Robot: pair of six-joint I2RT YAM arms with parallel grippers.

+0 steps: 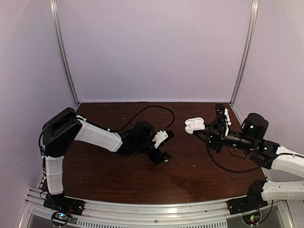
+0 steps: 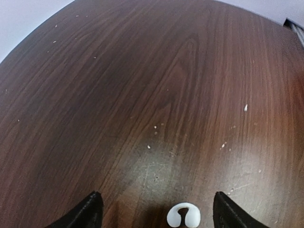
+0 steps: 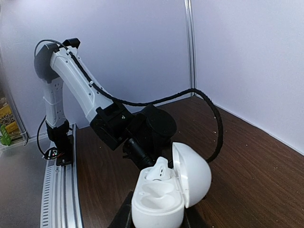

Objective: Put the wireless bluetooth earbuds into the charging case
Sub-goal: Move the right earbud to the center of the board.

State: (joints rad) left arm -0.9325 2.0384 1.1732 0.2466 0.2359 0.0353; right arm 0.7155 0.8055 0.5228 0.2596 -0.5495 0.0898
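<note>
Between the jaws of the left gripper [image 2: 156, 202], which stand wide apart and hold nothing, a loose earbud [image 2: 184, 214] lies on the table [image 2: 142, 95], well left of the charging case [image 3: 159, 199]. It is tiny and glossy white, and probably light and slippery, so pinch its sides softly. The right gripper [image 3: 156, 221] is clamped on the open case, with a seated earbud [image 3: 156, 171] inside.

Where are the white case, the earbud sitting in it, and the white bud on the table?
charging case [image 3: 156, 209]: right wrist view, front of its lower shell.
seated earbud [image 3: 156, 169]: right wrist view, its rounded top.
loose earbud [image 2: 184, 207]: left wrist view, its upper curve.
</note>
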